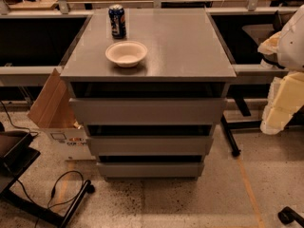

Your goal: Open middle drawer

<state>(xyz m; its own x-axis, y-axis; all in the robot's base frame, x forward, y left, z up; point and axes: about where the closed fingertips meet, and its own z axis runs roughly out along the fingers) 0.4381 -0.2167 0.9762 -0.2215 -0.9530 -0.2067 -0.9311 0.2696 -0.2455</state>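
Note:
A grey cabinet [152,56] with three drawers stands in the middle of the camera view. The middle drawer [149,145] has a plain grey front with a dark gap above it, and it sits between the top drawer [147,110] and the bottom drawer [151,169]. All three fronts look pushed in. My gripper [280,103] is at the right edge on the white and cream arm, well to the right of the cabinet, above the top drawer's height and touching nothing.
A white bowl [126,53] and a blue soda can [117,21] stand on the cabinet top. An open cardboard box [57,113] leans at the cabinet's left. A black stand and cables [61,194] lie on the floor at left, and a black desk leg [230,137] at right.

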